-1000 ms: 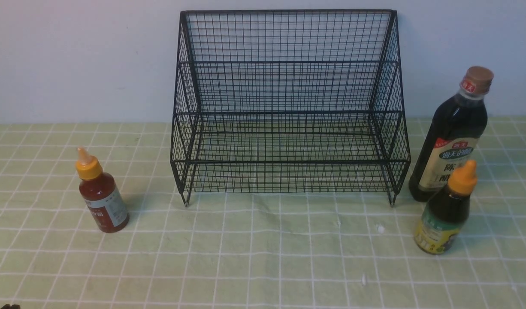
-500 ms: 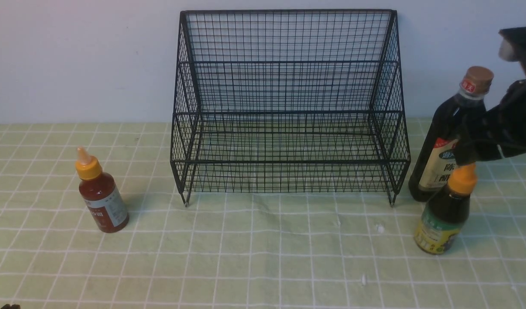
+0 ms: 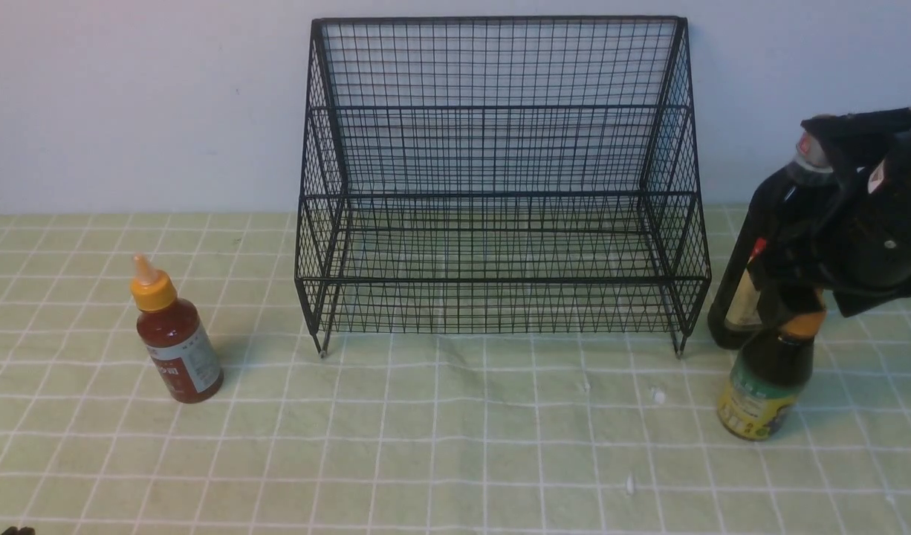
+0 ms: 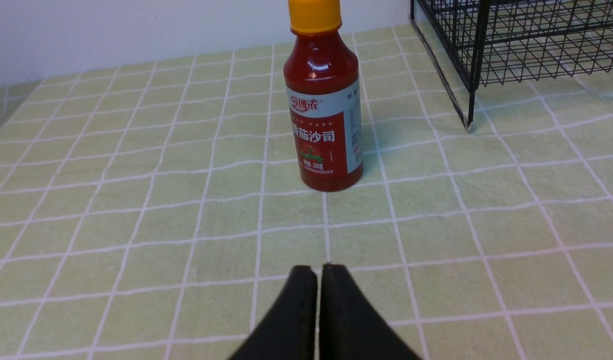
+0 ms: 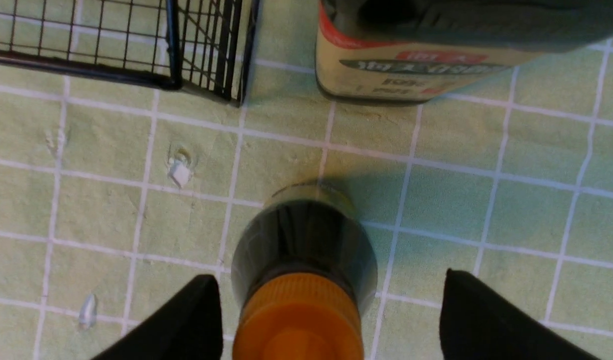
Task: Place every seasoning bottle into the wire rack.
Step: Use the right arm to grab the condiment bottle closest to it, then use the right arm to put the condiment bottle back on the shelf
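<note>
Bottles, three of them, all upright on the counter [image 3: 455, 461], and all outside the wire rack [image 3: 500, 238]! Over on the right side, the right pincer [image 5: 329, 295] is open, its fingers either side of the small dark bottle [image 3: 767, 379], clear of its cap in the wrist view. That orange cap is partly covered in the front view; its green-and-yellow label shows, the small print too fine to read. Just behind, the tall dark bottle [image 3: 745, 245] loses its cap and most of its label behind the dark arm; the wrist view catches red and cream, but its lettering is blurred and the top is cut off. Across to the left of the rack, the red-brown bottle [image 4: 324, 110] points its pale nozzle straight up, long axis vertical. The left wrist view crops that nozzle, yet "沙司" and "200克" read on the label. And the left pincer [image 4: 319, 274]? Closed, a dark blur there, well apart from the bottle, with barely a scrap at the front view's corner.
</note>
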